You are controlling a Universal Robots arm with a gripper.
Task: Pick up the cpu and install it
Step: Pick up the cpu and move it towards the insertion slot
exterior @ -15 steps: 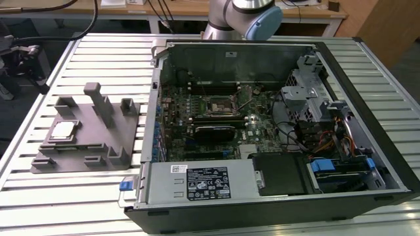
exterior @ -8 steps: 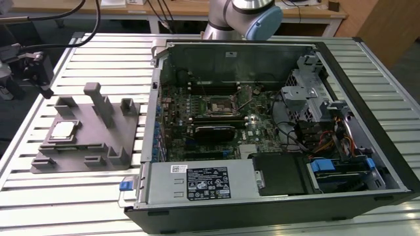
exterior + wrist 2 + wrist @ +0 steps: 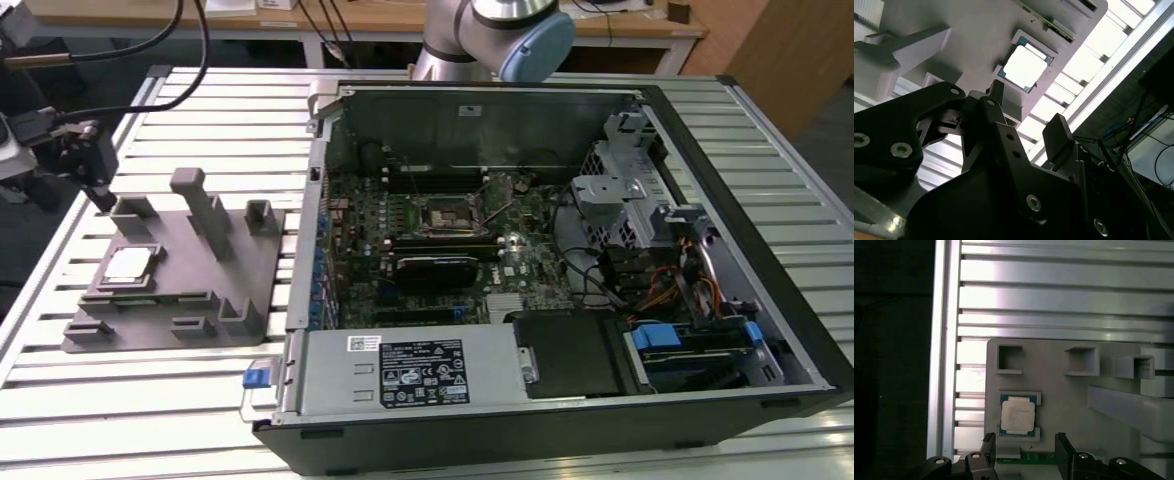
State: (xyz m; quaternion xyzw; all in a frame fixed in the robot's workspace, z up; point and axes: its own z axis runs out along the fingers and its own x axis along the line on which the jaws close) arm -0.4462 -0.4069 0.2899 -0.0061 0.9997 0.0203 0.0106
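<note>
Hovering near the far corner of the fixture on the exterior view's left, the black two-fingered gripper (image 3: 91, 165) is carrying nothing. In both wrist views we are seeing its jaws partly open, with only air between the dark fingers (image 3: 1064, 447).

Just beyond those fingertips we are finding the cpu (image 3: 1017, 415), a small flat square chip with a pale silver-white metal top and a thin green edge. It is lying flat in a shallow square recess of the fixture, apart from the gripper and not touched by it. In the second wrist view the cpu (image 3: 1025, 66) is glaring bright past the open fingers, and in the exterior view it (image 3: 128, 264) is sitting on the fixture's left part, nearer the camera than the gripper.

The grey plastic block fixture (image 3: 180, 290) is carrying one tall upright post and small box-shaped pockets, and a narrow green circuit strip (image 3: 1029, 458) is lying in it close beside the cpu's recess. The fixture is resting on a ribbed aluminium table (image 3: 147, 400).

To the exterior view's right we are looking into an open black computer case (image 3: 467, 125) lying on its side. Its green motherboard (image 3: 461, 265) is facing up, and the black square socket frame (image 3: 445, 212) on it is well apart from the cpu. Behind the case, the silver robot arm with a pale blue joint cap (image 3: 534, 45) is rising out of frame.
</note>
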